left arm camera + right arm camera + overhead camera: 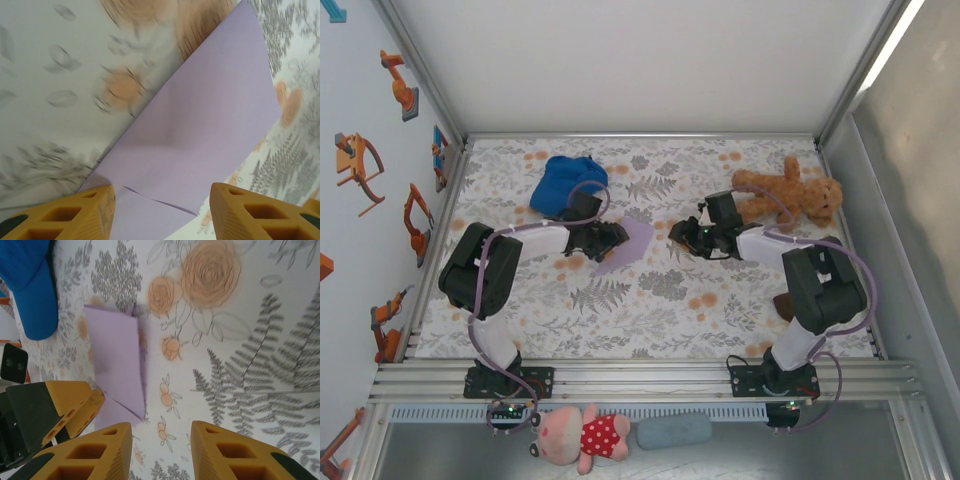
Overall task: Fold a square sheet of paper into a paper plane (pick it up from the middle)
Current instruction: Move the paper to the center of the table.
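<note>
Nearest the left wrist camera, the left jaws are standing apart, one yellow jaw to each side of the near corner of the paper [200,135]. Nothing is visibly being pinched, so I am logging them as released. The paper is lying flat on the desk [50,60]. It is lavender and already partly folded, with a crease edge and an overlapping flap showing close to the jaws. Its long axis is running away from the left jaws, up and to the right in that view, and ending in a corner.

From above, the paper is sitting mid-desk between the two arms. Its left end is lying under the left jaws and its pointed end is aiming toward the right jaws. Those are hovering near the paper's right side, apart from it and also released, with bare desk showing between them. In the right wrist view the paper is lying ahead and to the left, its long side running off toward the blue cap [30,285].

Judgement: the left arm [535,240] is the nearer one, already straddling the paper. The next fold is likely depending on it pinning that near corner while the right arm [765,245] works the free end. Risk: thin paper sliding instead of creasing.

Farther out, a teddy bear [790,195] is lying beyond the right arm, and a pink plush pig [582,437] is lying at the near edge.
</note>
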You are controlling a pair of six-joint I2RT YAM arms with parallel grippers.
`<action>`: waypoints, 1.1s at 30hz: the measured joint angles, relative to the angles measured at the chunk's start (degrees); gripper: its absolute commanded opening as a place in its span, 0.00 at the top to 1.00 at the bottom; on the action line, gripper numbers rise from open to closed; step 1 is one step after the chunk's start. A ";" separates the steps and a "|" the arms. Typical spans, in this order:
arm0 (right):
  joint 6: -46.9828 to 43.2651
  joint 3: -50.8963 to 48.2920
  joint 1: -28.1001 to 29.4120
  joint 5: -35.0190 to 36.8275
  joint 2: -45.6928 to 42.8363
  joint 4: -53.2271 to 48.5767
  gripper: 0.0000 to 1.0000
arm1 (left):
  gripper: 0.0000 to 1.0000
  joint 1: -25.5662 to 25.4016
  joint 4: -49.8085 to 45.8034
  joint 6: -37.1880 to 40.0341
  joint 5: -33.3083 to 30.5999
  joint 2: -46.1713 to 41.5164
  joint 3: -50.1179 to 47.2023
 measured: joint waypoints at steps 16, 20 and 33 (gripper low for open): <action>6.51 0.33 6.95 -1.42 7.41 3.48 0.60 | 0.51 0.76 8.74 -10.38 5.75 1.20 -3.10; 6.54 1.77 6.97 -1.44 8.44 3.72 0.61 | 0.50 1.36 10.38 -11.56 7.21 1.20 -3.85; 8.13 3.87 7.23 -2.82 11.47 7.08 0.74 | 0.50 2.12 11.93 -12.79 9.20 1.22 -4.52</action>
